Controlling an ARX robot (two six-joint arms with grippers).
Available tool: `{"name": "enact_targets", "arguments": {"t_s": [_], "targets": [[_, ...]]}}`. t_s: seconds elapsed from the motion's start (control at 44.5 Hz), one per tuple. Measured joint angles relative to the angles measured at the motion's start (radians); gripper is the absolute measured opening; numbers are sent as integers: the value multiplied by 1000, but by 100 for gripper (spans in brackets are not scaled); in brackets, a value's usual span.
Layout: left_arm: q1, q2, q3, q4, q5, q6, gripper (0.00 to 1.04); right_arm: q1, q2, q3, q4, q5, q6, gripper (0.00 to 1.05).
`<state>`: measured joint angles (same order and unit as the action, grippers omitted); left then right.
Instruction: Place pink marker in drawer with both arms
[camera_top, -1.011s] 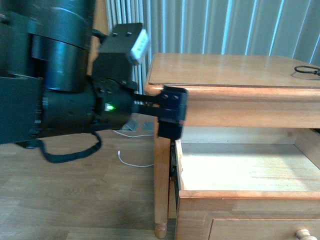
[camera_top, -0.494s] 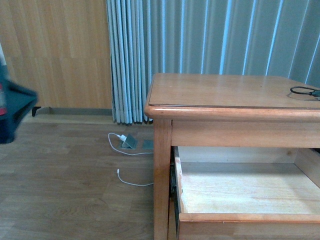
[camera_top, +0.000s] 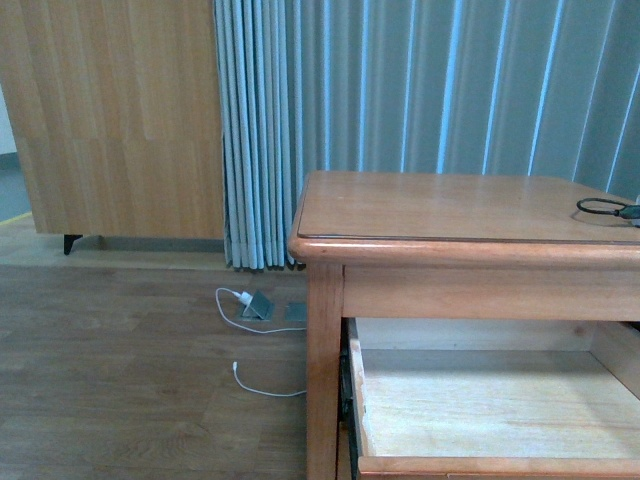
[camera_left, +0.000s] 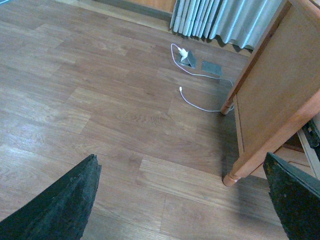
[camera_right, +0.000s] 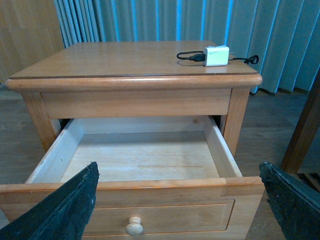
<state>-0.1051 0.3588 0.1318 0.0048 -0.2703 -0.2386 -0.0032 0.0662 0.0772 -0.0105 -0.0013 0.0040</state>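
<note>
Pink marker is not showing in any view: it is not lying on the dresser (camera_right: 135, 57) top, nor on the pale floor of the drawer (camera_right: 150, 184), so you are searching before you are grasping. The drawer is standing pulled well out below the dresser's front edge, its knob (camera_right: 133, 227) facing the right wrist camera, and nothing is lying inside. As I judge it, you should be sweeping the cameras for the marker while leaving the drawer open as it is. Only a white plug (camera_right: 216, 56) and a black cable (camera_right: 187, 56) are sitting toward the top's right edge. Your left gripper (camera_left: 181, 157) is hanging over bare floor (camera_left: 100, 100) beside a dresser leg (camera_left: 231, 177), its fingers (camera_left: 75, 200) spread wide and gripping nothing. Your right gripper (camera_right: 177, 165) is facing the drawer, its fingers (camera_right: 70, 205) likewise spread wide and touching nothing.
</note>
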Motion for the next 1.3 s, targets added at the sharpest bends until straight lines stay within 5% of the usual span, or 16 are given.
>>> {"name": "enact_targets", "arguments": {"t_s": [0.135,0.18,0.247,0.606,0.719,1.078,1.303], "targets": [[2,-5,-1,2,4,-5,99,0,0,0,0,0,0,96],[34,-23,-27,72,93,31,93,0,0,0,0,0,0,96],[93,-67,-87,214,247,138,77,0,0,0,0,0,0,96],[102,-181,-109,177,270,225,4,0,0,0,0,0,0,96],[102,-338,-109,4,270,231,4,0,0,0,0,1,0,96],[102,-354,-109,-3,270,231,4,0,0,0,0,0,0,96],[102,-354,-109,-3,271,231,41,17,-7,-19,46,32,-299,96]]}}
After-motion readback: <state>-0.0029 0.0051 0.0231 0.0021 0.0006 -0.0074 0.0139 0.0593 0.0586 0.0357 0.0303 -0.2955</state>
